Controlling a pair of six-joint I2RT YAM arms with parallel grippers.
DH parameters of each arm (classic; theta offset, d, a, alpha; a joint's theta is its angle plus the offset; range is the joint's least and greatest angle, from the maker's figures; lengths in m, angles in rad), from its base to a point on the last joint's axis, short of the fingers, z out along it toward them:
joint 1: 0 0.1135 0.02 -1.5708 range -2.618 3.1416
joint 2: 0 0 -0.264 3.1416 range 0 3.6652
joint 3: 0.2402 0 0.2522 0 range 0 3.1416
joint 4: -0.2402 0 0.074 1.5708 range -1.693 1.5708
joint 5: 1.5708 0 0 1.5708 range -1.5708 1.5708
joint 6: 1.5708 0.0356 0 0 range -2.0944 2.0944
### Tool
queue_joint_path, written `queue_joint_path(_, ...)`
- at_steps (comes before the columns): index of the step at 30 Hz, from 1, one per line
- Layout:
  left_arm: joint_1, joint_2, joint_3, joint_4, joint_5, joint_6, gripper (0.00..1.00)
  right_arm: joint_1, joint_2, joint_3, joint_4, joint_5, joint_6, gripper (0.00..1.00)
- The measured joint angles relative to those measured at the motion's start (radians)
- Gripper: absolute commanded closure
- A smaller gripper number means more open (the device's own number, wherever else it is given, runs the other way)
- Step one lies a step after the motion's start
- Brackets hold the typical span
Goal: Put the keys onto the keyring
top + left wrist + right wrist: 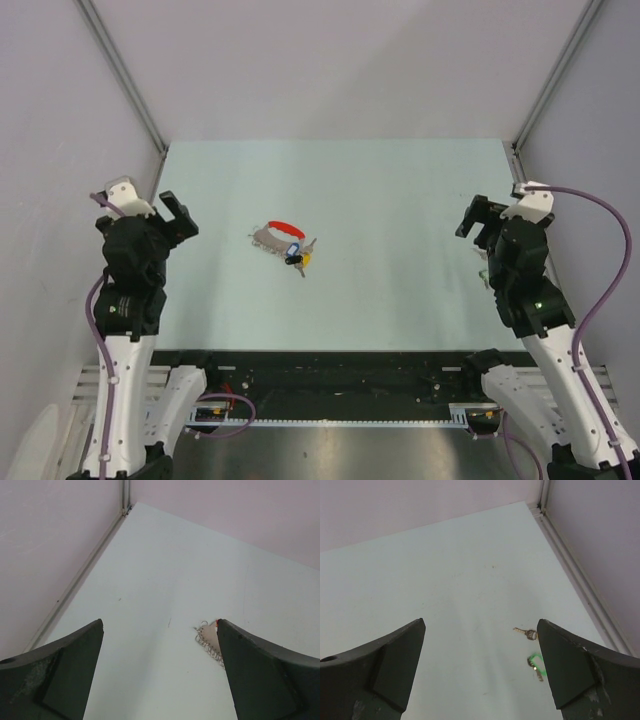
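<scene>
- since both claws hang released and empty, the left gripper and right gripper look parked at the table sides, clear of the work.
- the keyring lies left of centre, blue and yellow keys bunched against it; threaded or not, too small to tell.
- two loose keys lie near the right edge, one green-tagged, its tip touching no finger.

keyring: grey strap, red curved band, lying flat | keys: blue and yellow heads, bunched right beside it | green key, small metal key: loose, far right
</scene>
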Motion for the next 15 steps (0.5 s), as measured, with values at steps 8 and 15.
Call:
queue_joint_path(8, -0.022, -0.09, -0.08, 0.021, -0.141, 0.031, 0.0, -0.005, -0.073, 0.03, -0.002, 0.051, -0.077, 0.0)
queue_joint_path(15, -0.023, -0.102, -0.199, 0.05, -0.145, 0.039, 0.0, 0.025, -0.031, 0.033, 0.004, 0.066, -0.107, 0.0)
